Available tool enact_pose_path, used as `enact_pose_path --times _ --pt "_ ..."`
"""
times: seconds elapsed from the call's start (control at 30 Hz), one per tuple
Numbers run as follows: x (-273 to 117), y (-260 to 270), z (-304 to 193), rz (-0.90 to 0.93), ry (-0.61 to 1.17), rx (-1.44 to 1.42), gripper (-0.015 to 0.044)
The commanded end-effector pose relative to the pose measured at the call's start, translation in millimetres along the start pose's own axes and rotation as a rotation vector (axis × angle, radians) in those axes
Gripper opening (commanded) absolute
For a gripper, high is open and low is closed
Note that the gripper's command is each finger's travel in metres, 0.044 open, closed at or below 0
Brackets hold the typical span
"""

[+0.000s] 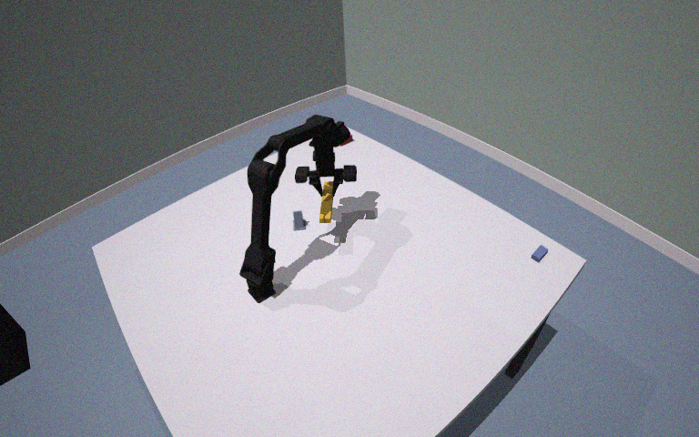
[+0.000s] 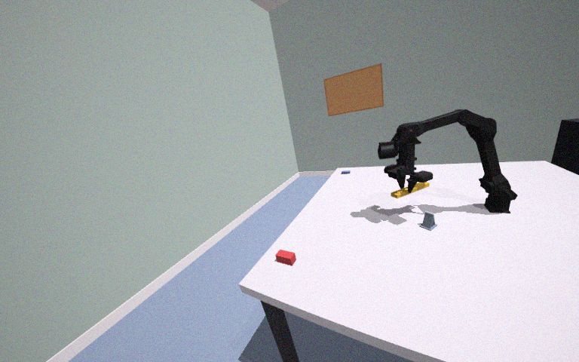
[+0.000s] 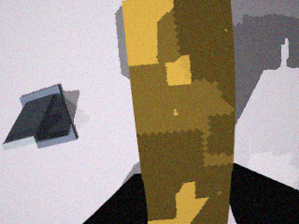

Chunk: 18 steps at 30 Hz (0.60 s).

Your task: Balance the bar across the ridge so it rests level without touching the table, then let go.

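Observation:
My gripper is shut on the yellow bar and holds it in the air above the table, well above its shadow. The bar sticks out on both sides of the fingers and looks about level. In the wrist view it runs from top to bottom between the black fingers. The small grey-blue ridge stands upright on a thin base on the table. It is to the left of the bar in the top view and the wrist view, and does not touch it.
The white table carries a red block near one corner, partly hidden behind the arm in the top view. A blue block lies near another corner, away from the ridge.

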State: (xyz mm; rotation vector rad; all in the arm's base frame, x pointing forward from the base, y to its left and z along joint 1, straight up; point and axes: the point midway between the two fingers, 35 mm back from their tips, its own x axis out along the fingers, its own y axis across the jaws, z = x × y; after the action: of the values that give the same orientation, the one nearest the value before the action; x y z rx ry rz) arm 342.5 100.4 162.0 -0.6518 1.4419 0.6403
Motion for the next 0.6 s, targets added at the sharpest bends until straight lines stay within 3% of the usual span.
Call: enact_pose_path --times 0.0,0.57 --pt "0 13 4 0.004 -0.001 -0.015 0.0" --pt "-1 77 22 0.01 -0.003 -0.113 0.0"
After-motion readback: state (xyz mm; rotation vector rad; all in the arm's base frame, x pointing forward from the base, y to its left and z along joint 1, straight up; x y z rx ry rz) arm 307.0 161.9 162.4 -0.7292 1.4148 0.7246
